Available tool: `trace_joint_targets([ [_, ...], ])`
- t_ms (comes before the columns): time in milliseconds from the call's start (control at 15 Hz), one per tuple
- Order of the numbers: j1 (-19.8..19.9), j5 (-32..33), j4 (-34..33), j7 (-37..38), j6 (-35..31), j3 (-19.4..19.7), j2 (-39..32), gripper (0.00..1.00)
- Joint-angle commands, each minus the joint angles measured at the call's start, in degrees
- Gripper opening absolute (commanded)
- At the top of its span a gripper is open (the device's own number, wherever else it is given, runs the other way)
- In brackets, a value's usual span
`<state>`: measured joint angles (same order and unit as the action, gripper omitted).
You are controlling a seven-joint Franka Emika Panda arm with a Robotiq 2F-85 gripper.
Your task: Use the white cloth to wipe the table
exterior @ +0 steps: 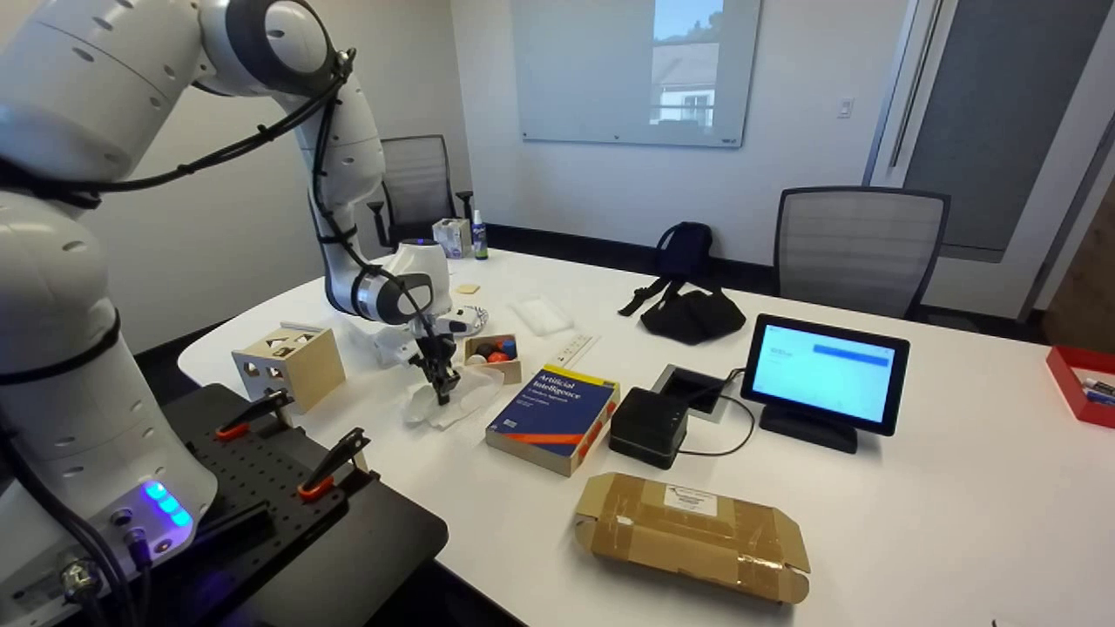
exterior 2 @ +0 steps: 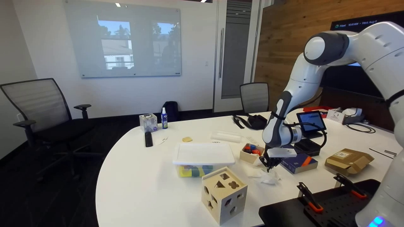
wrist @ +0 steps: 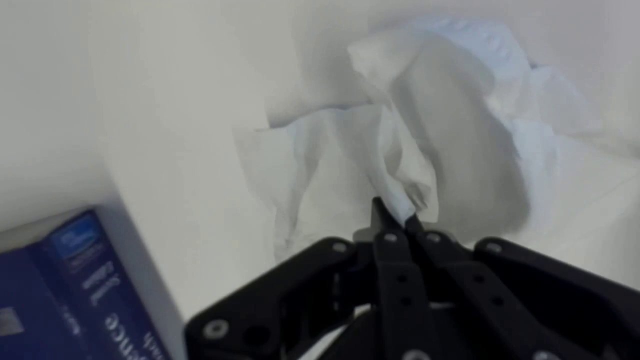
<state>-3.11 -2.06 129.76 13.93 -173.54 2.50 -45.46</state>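
The white cloth is thin and crumpled, spread loosely on the white table. It also shows in both exterior views, beneath the fingertips. My gripper points down at the cloth, its fingers closed with a raised fold of cloth pinched between the tips. In both exterior views the gripper is low, close to the table top. The rest of the cloth lies in folds around the fingers; the part beneath the gripper is hidden.
A blue book lies beside the cloth, also at the wrist view's lower left. A small box of balls, a wooden shape sorter and a lidded plastic box stand near. A black box and cardboard lie beyond the book.
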Motion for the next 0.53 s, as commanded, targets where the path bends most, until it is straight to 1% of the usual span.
trace_joint_targets([
  [0,5.4,-1.9,0.7,-5.2,-0.2,-8.0,1.0,0.01],
  [133,6.6,-2.5,0.2,-6.0,-0.7,-10.6,0.4,0.01],
  [200,6.3,-2.5,-0.4,-6.2,-0.8,-10.9,0.0,0.01],
  [333,5.1,-2.6,-1.1,-5.8,-1.0,-10.5,0.2,0.01],
  [467,2.7,-2.3,-2.1,-4.7,-1.0,-8.3,0.4,0.01],
])
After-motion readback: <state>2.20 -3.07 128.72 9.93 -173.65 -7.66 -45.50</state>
